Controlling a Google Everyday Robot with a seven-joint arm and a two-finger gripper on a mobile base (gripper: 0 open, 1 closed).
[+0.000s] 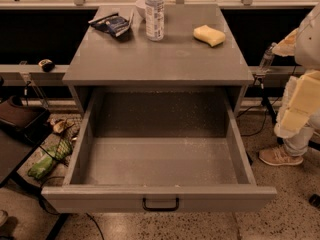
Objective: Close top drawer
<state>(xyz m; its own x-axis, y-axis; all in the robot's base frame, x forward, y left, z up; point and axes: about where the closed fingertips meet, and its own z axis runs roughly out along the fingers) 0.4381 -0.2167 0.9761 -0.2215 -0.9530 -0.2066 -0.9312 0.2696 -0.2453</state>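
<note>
nothing's closed yet: the top drawer [100,198] is pulled all the way out, handle [160,204] untouched, and the gripper [299,104] sits off at the right edge (open and empty), so the whole push is left.

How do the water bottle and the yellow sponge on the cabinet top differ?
The water bottle stands upright and tall; the yellow sponge lies flat and low. The bottle is clear with a label; the sponge is plain yellow. The bottle sits mid-back, the sponge further right in the picture. Both rest on the cabinet top, above the open top drawer. The gripper is at the right edge, touching neither.
</note>
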